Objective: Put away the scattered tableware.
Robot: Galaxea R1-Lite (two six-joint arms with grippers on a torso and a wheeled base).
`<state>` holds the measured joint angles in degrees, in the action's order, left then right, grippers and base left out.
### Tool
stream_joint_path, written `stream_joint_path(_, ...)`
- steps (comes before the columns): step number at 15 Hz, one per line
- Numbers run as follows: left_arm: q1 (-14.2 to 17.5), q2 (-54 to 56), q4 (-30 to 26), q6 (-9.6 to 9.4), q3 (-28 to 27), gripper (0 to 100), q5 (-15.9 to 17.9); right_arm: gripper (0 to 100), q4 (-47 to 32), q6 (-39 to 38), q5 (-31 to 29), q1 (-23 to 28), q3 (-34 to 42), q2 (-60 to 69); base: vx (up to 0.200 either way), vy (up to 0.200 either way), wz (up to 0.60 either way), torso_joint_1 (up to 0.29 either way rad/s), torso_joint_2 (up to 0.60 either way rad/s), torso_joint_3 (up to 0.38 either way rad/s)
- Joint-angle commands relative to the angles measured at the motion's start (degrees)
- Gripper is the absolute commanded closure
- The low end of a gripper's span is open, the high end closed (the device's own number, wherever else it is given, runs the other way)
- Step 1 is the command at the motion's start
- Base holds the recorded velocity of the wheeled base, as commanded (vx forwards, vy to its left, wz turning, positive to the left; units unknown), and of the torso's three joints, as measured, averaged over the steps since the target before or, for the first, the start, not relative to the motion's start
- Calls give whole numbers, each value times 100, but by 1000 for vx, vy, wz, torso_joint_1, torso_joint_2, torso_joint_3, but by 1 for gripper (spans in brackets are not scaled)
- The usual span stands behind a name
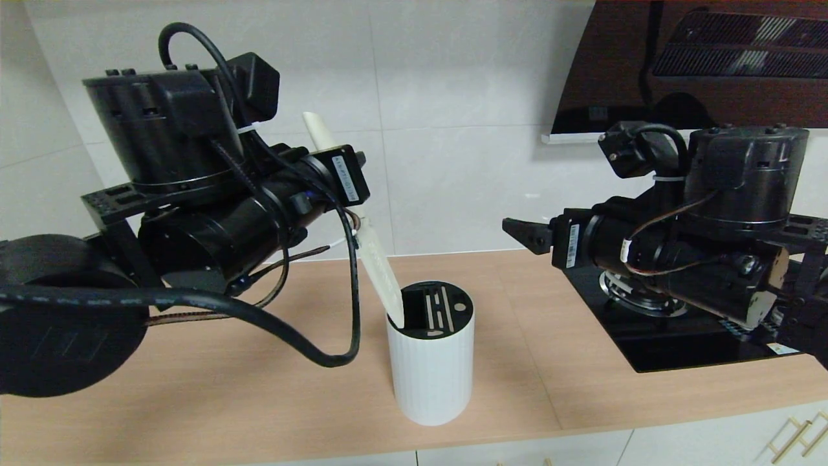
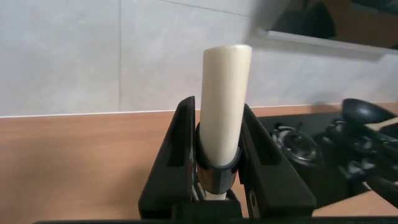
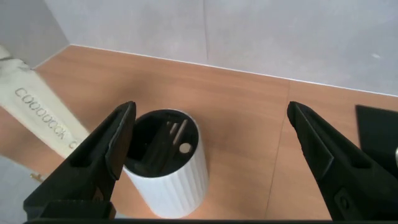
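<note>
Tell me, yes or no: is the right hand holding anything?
No, the right hand stands wide open with nothing gripped in it.

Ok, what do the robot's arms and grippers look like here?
The left arm and right arm are matte black with drum-shaped joint housings, looping black cables cinched by white zip ties, and a white printed label at each wrist. The left gripper and right gripper have black, wedge-shaped jaws.

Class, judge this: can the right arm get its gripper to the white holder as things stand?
Probably yes. The right gripper hangs open beside the white holder, with only counter between them; the utensil in the left gripper enters on the far side.
</note>
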<state>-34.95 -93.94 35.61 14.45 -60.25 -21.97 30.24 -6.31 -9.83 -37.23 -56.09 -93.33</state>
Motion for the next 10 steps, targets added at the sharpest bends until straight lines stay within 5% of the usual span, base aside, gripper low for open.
stream_joint_path(1,-179,-494,403,-249,-101,100,-537,0,8,7,-2,5,1,-98,0,0,0,0,0,0)
stream_joint_path(4,-363,-1241,1150,-618,-321,100,-1416,0,8,7,-2,5,19,-89,0,0,0,0,0,0)
stream_joint_path(10,-434,-1548,1502,-706,-233,100,-1442,0,8,16,-11,5,63,-36,0,0,0,0,0,0)
